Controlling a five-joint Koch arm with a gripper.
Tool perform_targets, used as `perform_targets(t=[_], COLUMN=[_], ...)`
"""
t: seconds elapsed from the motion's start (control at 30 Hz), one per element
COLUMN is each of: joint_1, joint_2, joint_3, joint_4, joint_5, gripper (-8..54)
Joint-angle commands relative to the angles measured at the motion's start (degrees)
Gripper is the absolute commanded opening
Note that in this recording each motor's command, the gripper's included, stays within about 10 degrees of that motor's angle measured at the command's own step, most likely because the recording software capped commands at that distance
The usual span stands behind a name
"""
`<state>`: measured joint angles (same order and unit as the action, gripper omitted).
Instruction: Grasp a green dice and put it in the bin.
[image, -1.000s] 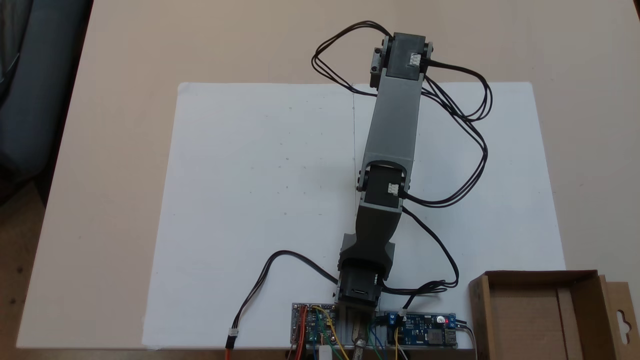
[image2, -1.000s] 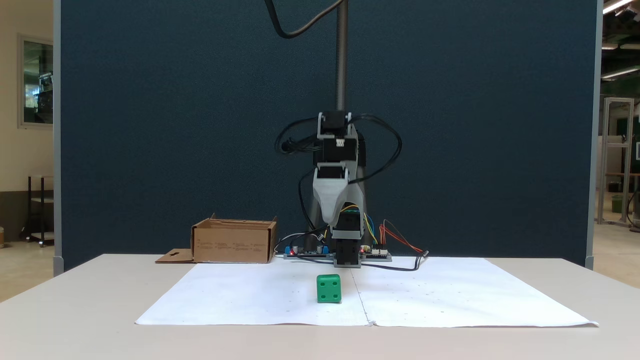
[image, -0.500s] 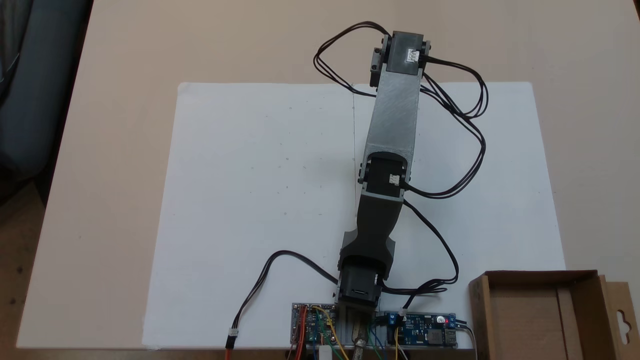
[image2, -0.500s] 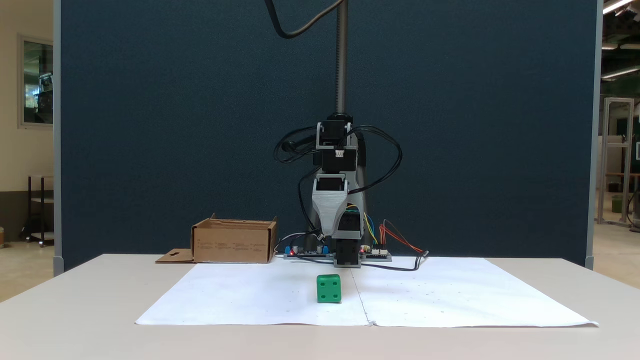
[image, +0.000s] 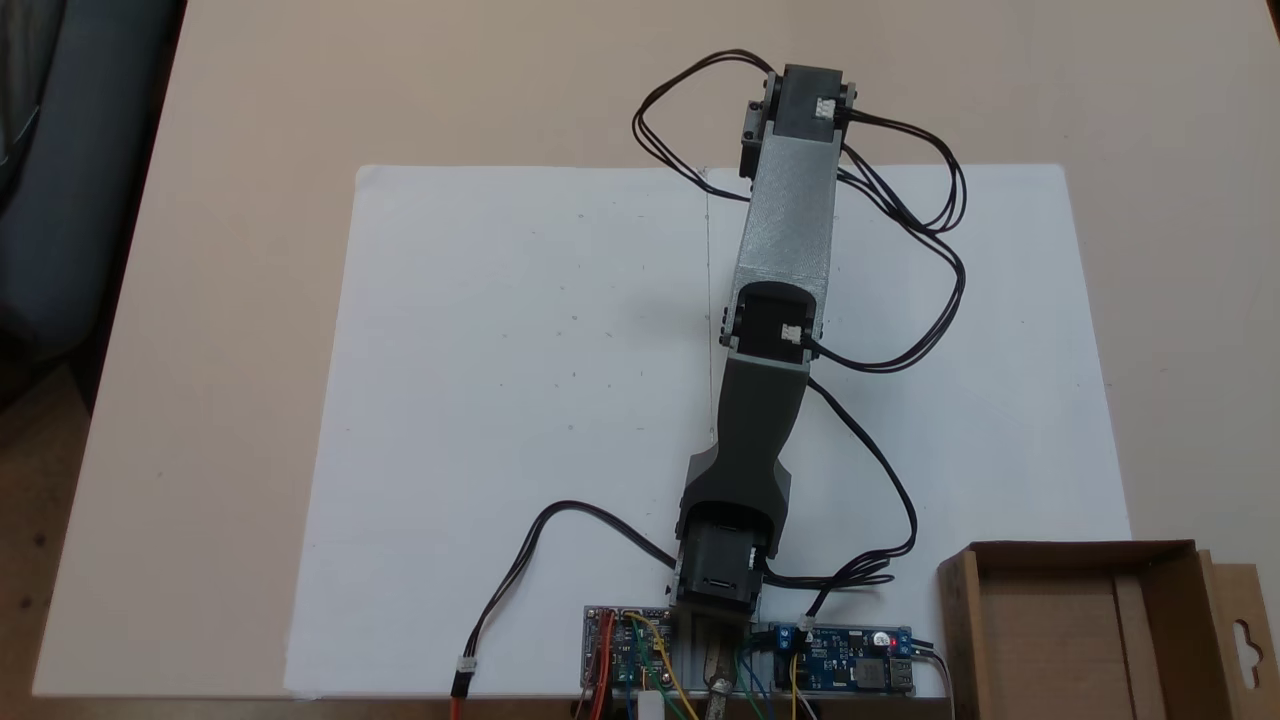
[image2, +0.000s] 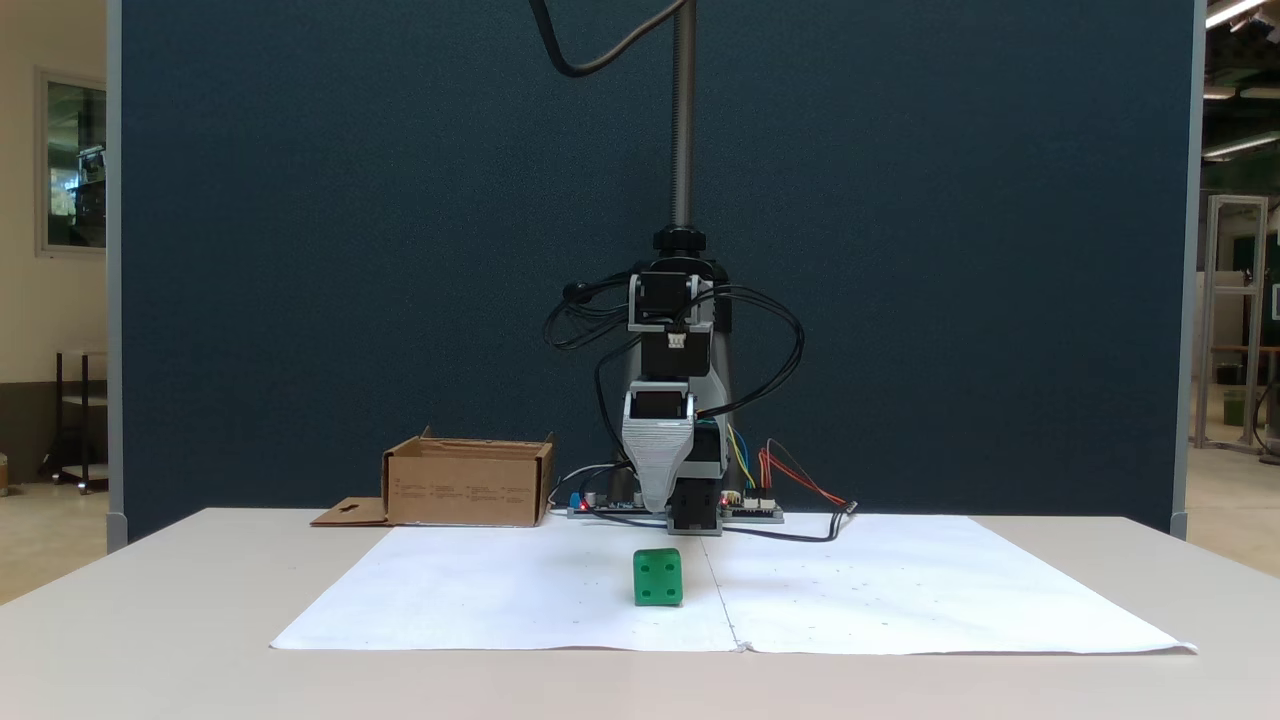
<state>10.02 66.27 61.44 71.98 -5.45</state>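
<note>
The green dice (image2: 658, 577) sits on the white paper sheet (image2: 500, 590), just left of its centre fold, with four pips facing the camera. My gripper (image2: 657, 500) hangs point-down above and behind the dice, its grey tapered jaw hiding the other one. Seen from above, my arm (image: 785, 230) stretches across the sheet and covers the dice. The bin (image2: 468, 485), a shallow brown cardboard box with a hang-hole flap, stands left of my base; from above the bin (image: 1160, 560) lies at the bottom right.
Circuit boards (image: 850, 668) with coloured wires flank the arm's base. Black cables (image: 940, 250) loop out to the right of the arm. A dark blue partition (image2: 300, 250) and a metal pole (image2: 683, 110) stand behind the table.
The arm has lowered step by step, bringing the gripper down towards the table. The dice and the bin have not moved.
</note>
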Motion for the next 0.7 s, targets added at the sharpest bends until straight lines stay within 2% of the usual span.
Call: perform_targets(t=[0.0, 0.37, 0.67], joint_1=[0.44, 0.26, 0.35], joint_2=[1.41, 3.52, 5.10], joint_3=[-1.14, 13.10, 16.17], joint_4=[-2.90, -14.24, -17.40], joint_5=[1.23, 1.14, -0.18], gripper=[48.3, 48.0, 47.5])
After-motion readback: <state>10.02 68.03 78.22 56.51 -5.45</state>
